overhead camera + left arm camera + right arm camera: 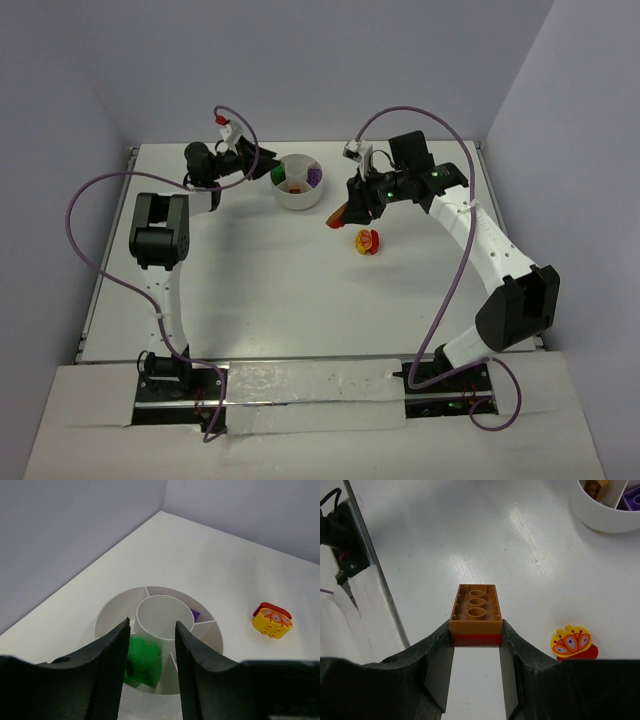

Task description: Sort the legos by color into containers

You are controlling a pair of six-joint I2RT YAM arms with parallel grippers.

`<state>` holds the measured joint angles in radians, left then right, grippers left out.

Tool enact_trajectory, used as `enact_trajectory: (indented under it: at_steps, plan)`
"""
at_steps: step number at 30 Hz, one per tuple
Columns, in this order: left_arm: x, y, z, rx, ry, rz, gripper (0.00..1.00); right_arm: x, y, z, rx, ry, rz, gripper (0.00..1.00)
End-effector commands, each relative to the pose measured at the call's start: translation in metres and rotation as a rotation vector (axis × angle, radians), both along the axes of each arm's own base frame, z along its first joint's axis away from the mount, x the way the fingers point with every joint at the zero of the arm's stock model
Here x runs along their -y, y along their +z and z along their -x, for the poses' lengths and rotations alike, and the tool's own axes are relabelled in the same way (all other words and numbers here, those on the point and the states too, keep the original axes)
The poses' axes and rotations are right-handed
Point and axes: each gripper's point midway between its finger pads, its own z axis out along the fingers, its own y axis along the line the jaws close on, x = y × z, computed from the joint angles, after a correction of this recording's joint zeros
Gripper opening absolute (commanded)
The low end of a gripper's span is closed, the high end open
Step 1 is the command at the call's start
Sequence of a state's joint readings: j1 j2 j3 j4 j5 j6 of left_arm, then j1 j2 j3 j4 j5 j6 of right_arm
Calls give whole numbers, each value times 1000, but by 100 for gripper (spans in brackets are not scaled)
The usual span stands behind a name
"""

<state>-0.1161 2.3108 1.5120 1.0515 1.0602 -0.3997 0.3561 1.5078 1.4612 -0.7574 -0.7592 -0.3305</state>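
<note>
The right claw (476, 632) is clamped on the flat side walls of an orange-brown brick (476, 607) with a red brick (476, 639) joined beneath it. It holds them over the tabletop (470, 540), near and right of the white bowl (600, 522). A yellow-and-red piece (571, 642) lies loose just beside. The left claw (150, 645) hangs over the bowl, narrowly parted and holding nothing, and a green brick (145, 660) sits in a wedge below it. The bricks look light, hard and slick, so pinching flat opposite sides seems safest. The two-colour stack probably needs splitting.
</note>
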Motion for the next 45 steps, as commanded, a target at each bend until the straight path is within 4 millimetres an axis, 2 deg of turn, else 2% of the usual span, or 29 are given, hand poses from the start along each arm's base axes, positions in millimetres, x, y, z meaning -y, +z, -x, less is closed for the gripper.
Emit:
enact_trajectory:
  at_steps: [1,7,9,12,13,16,17,19,21,25,27,28,29,30,31,32,33,36,39,45]
  plan:
    - [-3,21,-8,72,16,21,50,-3,23,-3,44,15,-37,0]
    - [-3,27,-8,75,21,32,56,-2,24,-1,47,15,-35,0]
    - [-3,38,-6,91,17,41,56,-2,24,-2,49,15,-33,0]
    - [-1,66,4,126,-23,57,56,-2,23,-2,56,21,-26,0]
    - [0,86,13,149,-55,59,56,-1,23,-2,58,24,-21,0]
    - [1,117,41,153,-139,57,55,-2,24,-2,81,30,-17,0]
    - [1,130,65,166,-195,34,56,-1,25,0,87,31,-17,0]
    - [-1,144,109,132,-270,8,55,-5,28,5,105,48,-24,0]
    - [-3,139,132,65,-296,1,56,-8,30,9,105,61,-35,0]
    - [-4,149,203,-37,-382,-50,64,-27,33,34,101,148,-86,0]
    - [-2,146,221,-8,-415,-86,67,-34,34,44,96,182,-102,0]
    - [-2,154,231,16,-417,-98,69,-37,33,49,89,201,-107,0]
    - [0,146,230,-11,-418,-106,70,-40,34,53,88,219,-115,0]
    - [4,136,249,-158,-435,-115,71,-43,34,59,82,238,-121,0]
    - [10,127,254,-29,-432,-183,72,-52,36,71,74,285,-138,0]
    - [13,129,259,9,-443,-211,72,-55,37,76,72,304,-144,0]
    - [16,127,267,9,-463,-228,73,-58,38,80,70,317,-148,0]
    - [29,108,310,-44,-596,-260,82,-69,44,95,54,374,-169,0]
    - [33,101,328,-50,-647,-261,84,-76,47,100,61,400,-165,0]
    - [36,105,338,-70,-667,-243,82,-82,46,99,78,389,-135,0]
